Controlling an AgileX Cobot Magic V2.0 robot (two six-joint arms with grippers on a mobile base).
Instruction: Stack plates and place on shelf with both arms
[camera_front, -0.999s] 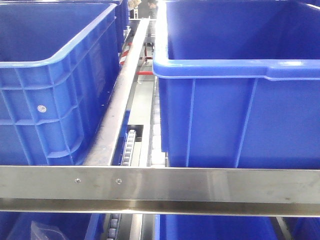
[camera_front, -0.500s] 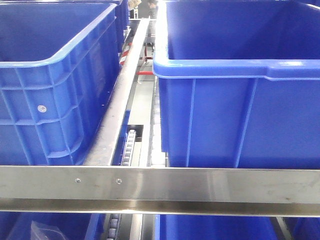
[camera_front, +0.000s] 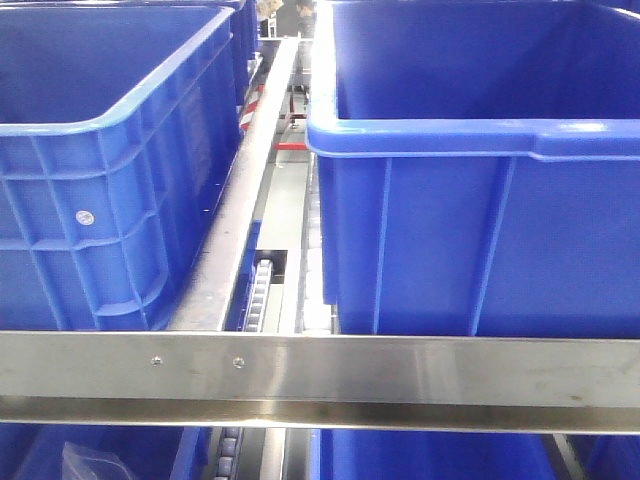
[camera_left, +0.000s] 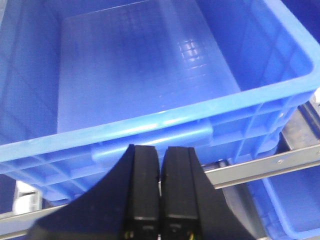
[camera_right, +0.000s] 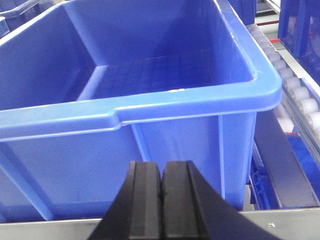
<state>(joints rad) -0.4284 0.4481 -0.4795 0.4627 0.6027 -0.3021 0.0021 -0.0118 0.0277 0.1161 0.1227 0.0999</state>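
Note:
The plates are out of view in every frame. My left gripper (camera_left: 161, 150) is shut with nothing between its black fingers; it points at the near wall of an empty blue plastic bin (camera_left: 150, 135). My right gripper (camera_right: 162, 165) is also shut and holds nothing, in front of the near wall of another empty blue bin (camera_right: 150, 112). In the front view neither arm shows, only the two blue bins (camera_front: 110, 180) (camera_front: 480, 150) on the shelf rack.
A steel cross rail (camera_front: 320, 372) runs along the rack's front edge below the bins. A roller track (camera_front: 262, 290) and a metal divider (camera_front: 250, 170) lie between the bins. More rollers (camera_right: 295, 90) run to the right. Further blue bins (camera_front: 430, 455) sit on the lower level.

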